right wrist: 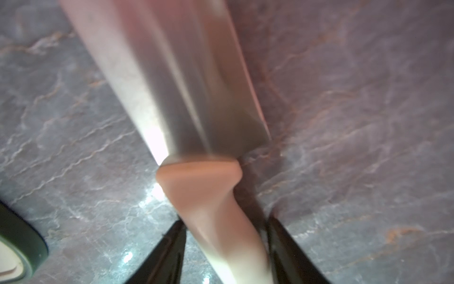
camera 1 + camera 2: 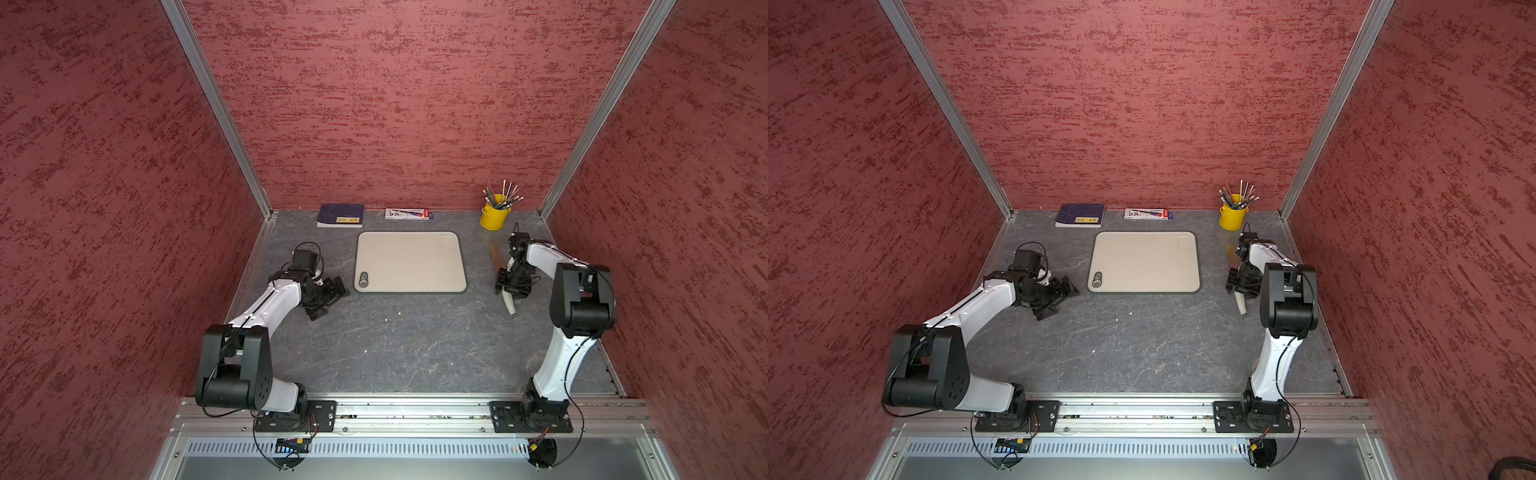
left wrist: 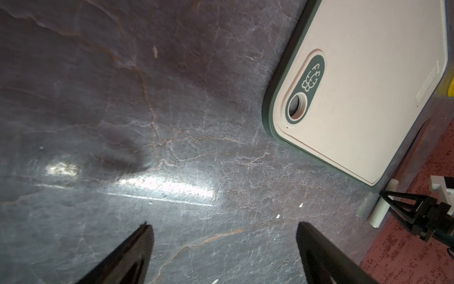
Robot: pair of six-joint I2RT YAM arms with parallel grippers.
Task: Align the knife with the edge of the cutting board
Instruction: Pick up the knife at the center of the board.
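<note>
The beige cutting board (image 2: pixel 409 262) (image 2: pixel 1144 262) lies flat at the middle back of the table, its oval hole at the near left corner (image 3: pixel 304 91). To its right, on the table and apart from the board's right edge, lies the knife (image 2: pixel 509 303) (image 2: pixel 1241 304), cream handle toward the front, blade toward the back. My right gripper (image 2: pixel 513 286) (image 1: pixel 224 218) is down over it, fingers closing on both sides of the handle (image 1: pixel 208 196); the blade (image 1: pixel 191 98) runs away from the camera. Left of the board my left gripper (image 2: pixel 328 297) (image 3: pixel 224 224) is open over bare table.
Along the back wall are a dark blue book (image 2: pixel 340 215), a flat pen pack (image 2: pixel 407 213) and a yellow cup of pencils (image 2: pixel 494 216) just behind the knife's blade. Red walls close in the table on three sides.
</note>
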